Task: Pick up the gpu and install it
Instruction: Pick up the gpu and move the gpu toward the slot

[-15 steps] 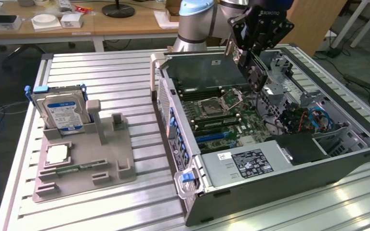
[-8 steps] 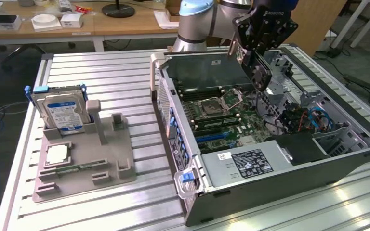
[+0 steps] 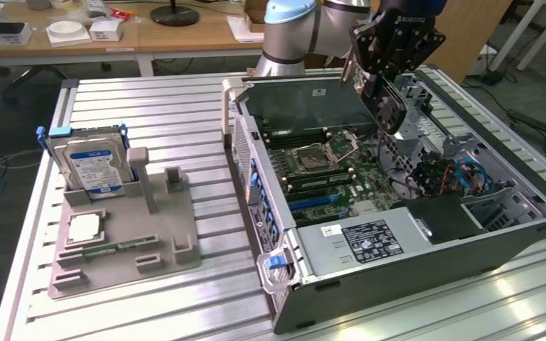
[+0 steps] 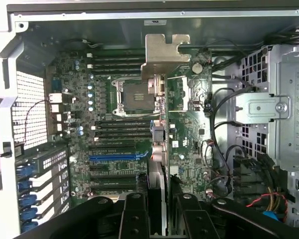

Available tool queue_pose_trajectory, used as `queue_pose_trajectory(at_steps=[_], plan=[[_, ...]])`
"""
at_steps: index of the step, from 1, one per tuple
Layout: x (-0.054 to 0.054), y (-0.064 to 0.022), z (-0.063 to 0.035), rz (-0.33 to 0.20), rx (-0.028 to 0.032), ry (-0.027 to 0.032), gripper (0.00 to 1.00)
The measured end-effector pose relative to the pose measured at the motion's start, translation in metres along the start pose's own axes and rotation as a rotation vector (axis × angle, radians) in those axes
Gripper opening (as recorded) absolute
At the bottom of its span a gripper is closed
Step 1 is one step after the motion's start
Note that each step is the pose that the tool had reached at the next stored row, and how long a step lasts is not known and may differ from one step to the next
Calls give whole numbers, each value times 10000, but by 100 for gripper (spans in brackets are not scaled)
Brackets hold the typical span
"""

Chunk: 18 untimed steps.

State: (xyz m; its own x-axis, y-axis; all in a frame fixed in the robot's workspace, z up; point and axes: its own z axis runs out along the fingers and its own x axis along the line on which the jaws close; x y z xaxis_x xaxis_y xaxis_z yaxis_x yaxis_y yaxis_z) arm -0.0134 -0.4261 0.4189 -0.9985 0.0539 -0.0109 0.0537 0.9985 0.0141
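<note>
A ribbed aluminium table (image 3: pixel 159 106) stands before wooden desks (image 3: pixel 197 39) on a grey floor (image 3: pixel 539 114).

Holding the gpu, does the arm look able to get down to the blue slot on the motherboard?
Probably yes: the case lies open, the claw holds the gpu above the motherboard, and nothing visibly covers the blue slot.

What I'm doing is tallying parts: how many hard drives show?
1. The hard drive stands upright in the grey holder, exterior view's left of the case; more may hide inside.
</note>
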Motion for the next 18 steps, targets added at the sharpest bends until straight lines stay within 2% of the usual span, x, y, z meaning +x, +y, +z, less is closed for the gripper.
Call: queue_pose_trajectory(at_steps=[13,18], plan=[[-178,10,5,-1,0,0,27],[-185,10,5,-1,0,0,27]])
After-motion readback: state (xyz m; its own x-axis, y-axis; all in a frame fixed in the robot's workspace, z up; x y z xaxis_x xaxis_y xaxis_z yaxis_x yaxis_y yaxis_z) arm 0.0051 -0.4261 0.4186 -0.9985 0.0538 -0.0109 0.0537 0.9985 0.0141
